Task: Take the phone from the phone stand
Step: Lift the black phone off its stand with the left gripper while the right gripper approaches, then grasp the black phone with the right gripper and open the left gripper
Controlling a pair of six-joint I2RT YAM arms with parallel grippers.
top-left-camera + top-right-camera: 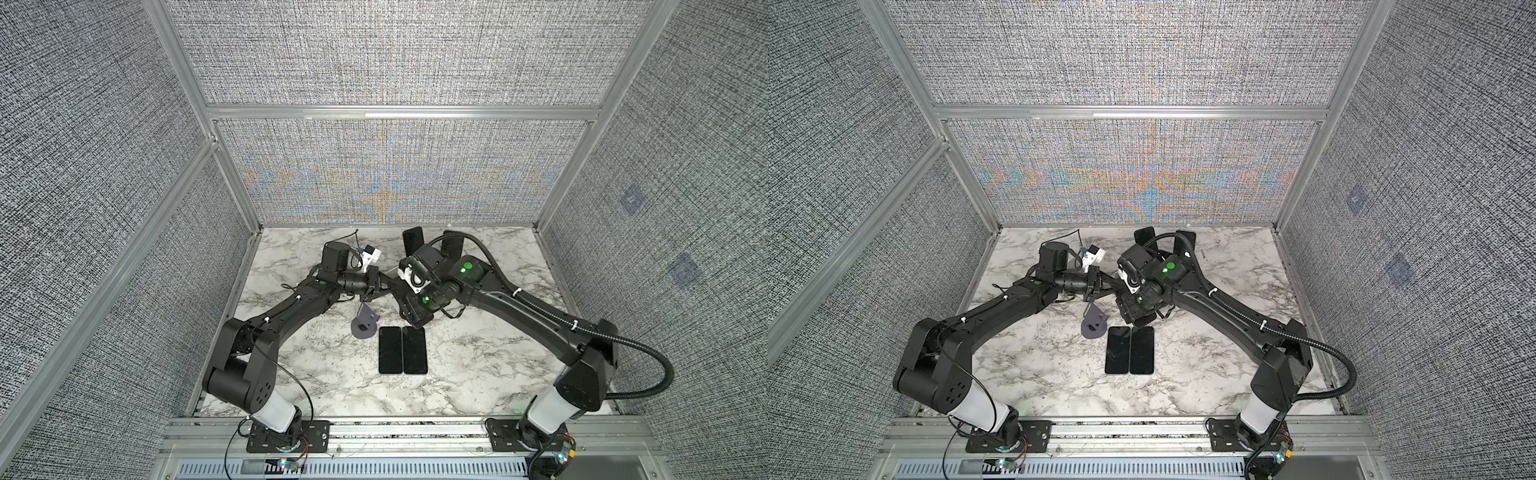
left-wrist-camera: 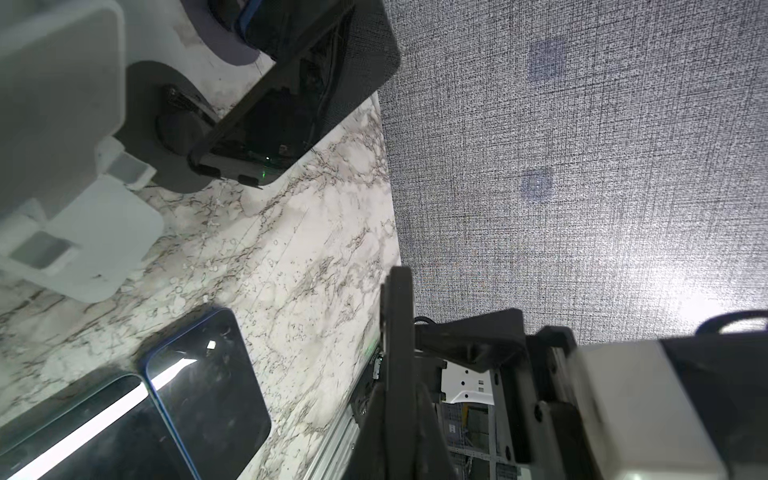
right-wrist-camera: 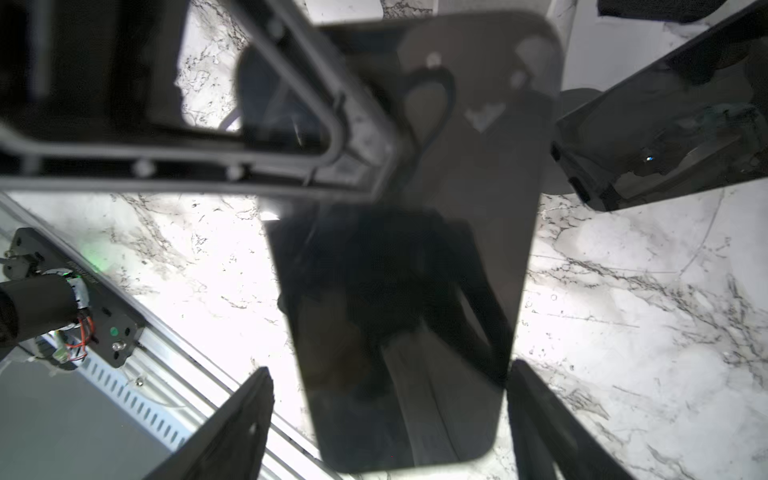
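robot lab cell: grey fabric walls (image 1: 395, 62) in alu frame (image 1: 403, 112) round a marble-look bench (image 1: 478, 374) w/ 2 arms (image 1: 286, 316) (image 1: 536, 303).

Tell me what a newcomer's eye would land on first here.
A pair of glossy black phones lies flat, side by side, at the middle front of the white marble-patterned table, with an empty purple-grey plastic phone stand by their far left corner. Behind them the black left arm and black right arm converge mid-table. In the right wrist view a dark glossy phone fills the gap between the spread fingers of the right pincer.
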